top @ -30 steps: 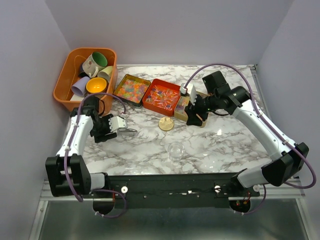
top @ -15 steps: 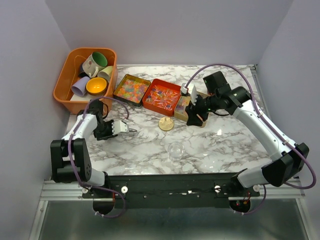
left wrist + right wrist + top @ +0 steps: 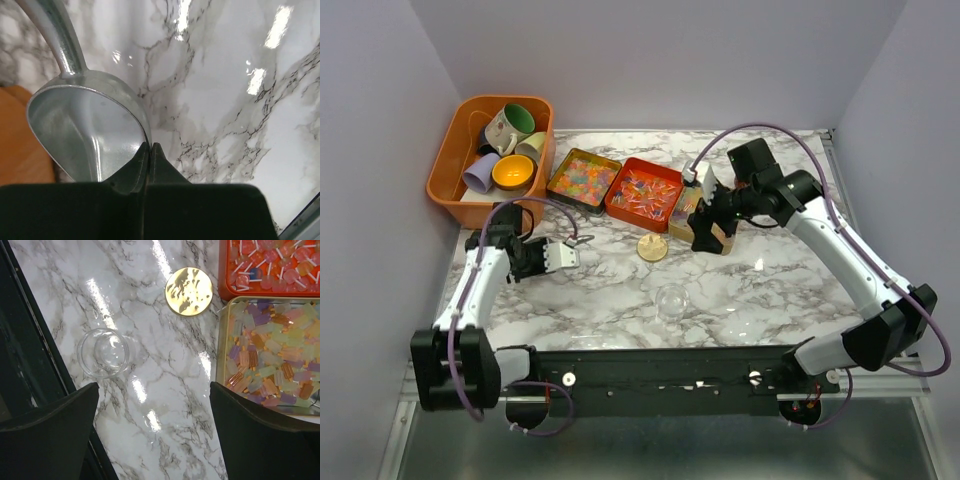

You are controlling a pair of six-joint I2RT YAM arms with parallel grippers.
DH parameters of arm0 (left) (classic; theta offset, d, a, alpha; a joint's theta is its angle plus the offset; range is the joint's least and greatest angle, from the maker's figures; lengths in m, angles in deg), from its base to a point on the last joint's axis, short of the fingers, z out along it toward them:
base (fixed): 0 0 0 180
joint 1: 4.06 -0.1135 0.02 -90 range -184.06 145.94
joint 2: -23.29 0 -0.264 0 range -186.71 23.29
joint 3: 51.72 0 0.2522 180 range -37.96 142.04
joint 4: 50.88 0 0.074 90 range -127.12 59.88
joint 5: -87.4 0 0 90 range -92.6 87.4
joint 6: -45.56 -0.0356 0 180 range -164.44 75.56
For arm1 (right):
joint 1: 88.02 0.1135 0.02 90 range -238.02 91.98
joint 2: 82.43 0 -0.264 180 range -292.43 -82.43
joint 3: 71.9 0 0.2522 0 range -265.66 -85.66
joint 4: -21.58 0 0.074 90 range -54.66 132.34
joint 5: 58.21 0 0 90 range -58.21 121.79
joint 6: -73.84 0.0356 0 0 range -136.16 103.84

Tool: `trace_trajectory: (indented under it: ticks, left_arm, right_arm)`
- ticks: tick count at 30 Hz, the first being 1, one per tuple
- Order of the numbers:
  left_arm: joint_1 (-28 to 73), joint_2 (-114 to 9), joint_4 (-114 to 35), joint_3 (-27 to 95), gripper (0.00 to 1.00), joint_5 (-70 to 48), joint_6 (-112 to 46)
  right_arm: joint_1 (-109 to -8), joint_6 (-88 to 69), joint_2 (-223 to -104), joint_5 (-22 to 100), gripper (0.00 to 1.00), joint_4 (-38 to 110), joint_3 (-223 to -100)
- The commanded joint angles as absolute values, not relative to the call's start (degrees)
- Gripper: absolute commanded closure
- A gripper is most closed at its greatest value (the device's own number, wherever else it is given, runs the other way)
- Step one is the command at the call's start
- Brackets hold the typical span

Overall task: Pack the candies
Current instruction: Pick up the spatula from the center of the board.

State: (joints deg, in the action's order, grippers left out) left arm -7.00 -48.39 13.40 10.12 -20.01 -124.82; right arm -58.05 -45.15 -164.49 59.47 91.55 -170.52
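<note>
Rim of scoop (image 3: 85, 130) pinched by closed left jaws, perhaps barely; slip risked. Over candies (image 3: 270, 355), right jaws apart.

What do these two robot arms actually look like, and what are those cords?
Both the left arm and right arm have white tube-like links joined by chunky black joints. A thin purple cable loops loosely along each. The left gripper and right gripper end in two matte black fingers each. No markings are readable.
</note>
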Motion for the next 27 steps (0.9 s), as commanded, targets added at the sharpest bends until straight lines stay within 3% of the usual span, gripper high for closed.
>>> trace_trajectory:
  ticks: [1, 10, 19, 27]
  left_arm:
    - [-4.2, -38.7, 18.3, 9.9, 1.0, -27.4, -122.8]
    - [18.0, -26.5, 15.4, 7.9, 1.0, -24.8, -110.4]
    - [24.8, -36.0, 21.5, 21.5, 1.0, -28.2, -99.2]
    - [26.9, -35.5, 21.1, 21.1, 1.0, -27.6, -97.8]
  right_arm:
    - [-58.3, -47.1, -167.8, 63.9, 0.04, 91.9, -175.7]
    - [-56.1, -54.3, -182.2, 77.3, 0.1, 99.1, -198.4]
    - [-48.3, -61.9, -185.6, 76.2, 0.16, 99.9, -195.6]
    - [-47.4, -65.1, -189.0, 76.7, 0.2, 102.9, -197.3]
